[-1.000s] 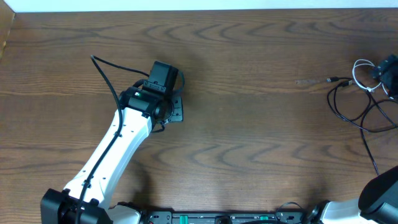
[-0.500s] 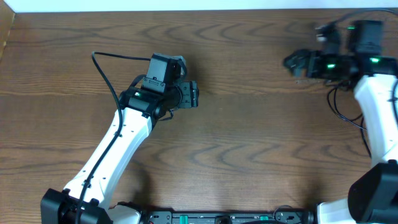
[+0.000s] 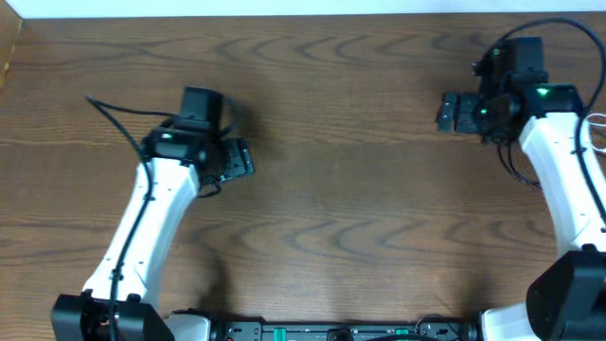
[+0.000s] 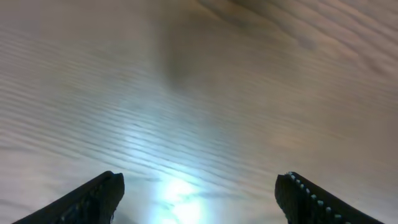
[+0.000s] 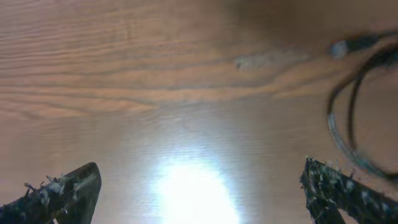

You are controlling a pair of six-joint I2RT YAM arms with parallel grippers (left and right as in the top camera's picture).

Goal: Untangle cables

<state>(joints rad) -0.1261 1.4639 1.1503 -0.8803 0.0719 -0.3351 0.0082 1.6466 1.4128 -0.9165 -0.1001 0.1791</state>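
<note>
Your right fingers are spread wide and hold nothing, over bare table. Left fingers are also spread and empty, well apart to the left of the right fingers. Black cable loops near the right fingers, on their right, with the white cable beyond it. Bring the right fingers over one black strand only, clear of the white. Wrist view shows the black plug, which overhead doesn't. Only overhead shows the white.
</note>
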